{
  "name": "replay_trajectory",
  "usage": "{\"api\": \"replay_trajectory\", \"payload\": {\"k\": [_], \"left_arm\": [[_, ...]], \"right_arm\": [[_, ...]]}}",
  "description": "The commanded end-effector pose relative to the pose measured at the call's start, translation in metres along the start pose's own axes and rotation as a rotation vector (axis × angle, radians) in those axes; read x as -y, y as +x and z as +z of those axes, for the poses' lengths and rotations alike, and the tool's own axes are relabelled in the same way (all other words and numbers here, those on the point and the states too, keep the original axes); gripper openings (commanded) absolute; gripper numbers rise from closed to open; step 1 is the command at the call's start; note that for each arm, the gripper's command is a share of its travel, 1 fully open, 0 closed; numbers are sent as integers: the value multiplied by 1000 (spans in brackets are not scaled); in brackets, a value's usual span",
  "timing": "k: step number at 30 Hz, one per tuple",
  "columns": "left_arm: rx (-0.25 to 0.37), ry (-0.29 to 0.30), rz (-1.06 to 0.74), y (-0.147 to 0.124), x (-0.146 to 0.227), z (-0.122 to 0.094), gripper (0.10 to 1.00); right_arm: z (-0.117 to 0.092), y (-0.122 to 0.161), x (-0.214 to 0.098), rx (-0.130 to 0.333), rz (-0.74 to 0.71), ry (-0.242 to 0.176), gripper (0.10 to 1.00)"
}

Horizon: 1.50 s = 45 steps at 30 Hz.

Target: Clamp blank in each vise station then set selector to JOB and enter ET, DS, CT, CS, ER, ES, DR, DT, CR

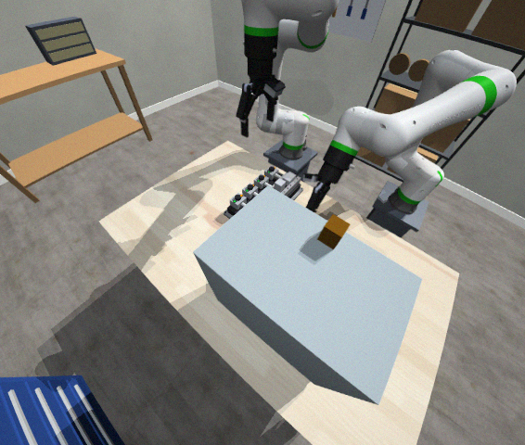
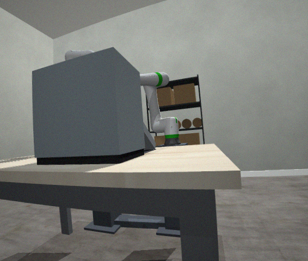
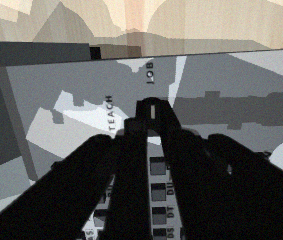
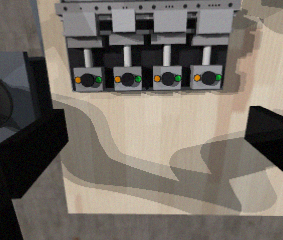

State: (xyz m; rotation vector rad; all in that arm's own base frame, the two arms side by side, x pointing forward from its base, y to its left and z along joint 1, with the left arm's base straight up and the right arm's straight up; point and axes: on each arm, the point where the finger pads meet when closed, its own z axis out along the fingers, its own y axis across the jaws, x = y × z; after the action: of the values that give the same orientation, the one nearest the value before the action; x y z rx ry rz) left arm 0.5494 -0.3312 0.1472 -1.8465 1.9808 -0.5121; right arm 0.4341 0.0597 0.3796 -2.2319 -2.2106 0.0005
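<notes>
My left gripper (image 1: 312, 207) (image 3: 151, 114) is shut on the black selector knob (image 3: 152, 109) on the sloped panel; its white mark points at the JOB label (image 3: 150, 73). Grey keys (image 3: 158, 166) show partly behind the fingers. The amber lamp (image 1: 334, 232) on the cabinet (image 1: 291, 287) (image 2: 86, 112) is dark. My right gripper (image 1: 257, 125) (image 4: 155, 124) is open and empty, high near the vise row. Light grey blanks (image 4: 124, 20) (image 4: 170, 21) sit in the four stations, behind the moving jaws (image 4: 126, 39). Valve knobs (image 4: 87, 80) (image 4: 209, 78) are black. Whether blanks overhang the jaws is unclear.
The cabinet hides the panel in the top and exterior views. The vise row (image 1: 263, 186) stands on the wooden table (image 1: 181, 191) (image 2: 193, 160), beside the cabinet. The right arm's base (image 1: 291, 155) is close behind the vises. A blue container (image 1: 28, 387) stands at the lower left.
</notes>
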Motion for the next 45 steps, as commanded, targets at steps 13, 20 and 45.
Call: {"api": "replay_trajectory", "payload": {"k": [13,20,45], "left_arm": [[-1,1,0,0,1,-1,399],[-1,1,0,0,1,-29,399],[-1,2,-37,-99,-8,-27,99]], "right_arm": [[-1,0,0,0,0,-2,1000],[-1,0,0,0,0,-2,1000],[-1,0,0,0,0,-2,1000]]}}
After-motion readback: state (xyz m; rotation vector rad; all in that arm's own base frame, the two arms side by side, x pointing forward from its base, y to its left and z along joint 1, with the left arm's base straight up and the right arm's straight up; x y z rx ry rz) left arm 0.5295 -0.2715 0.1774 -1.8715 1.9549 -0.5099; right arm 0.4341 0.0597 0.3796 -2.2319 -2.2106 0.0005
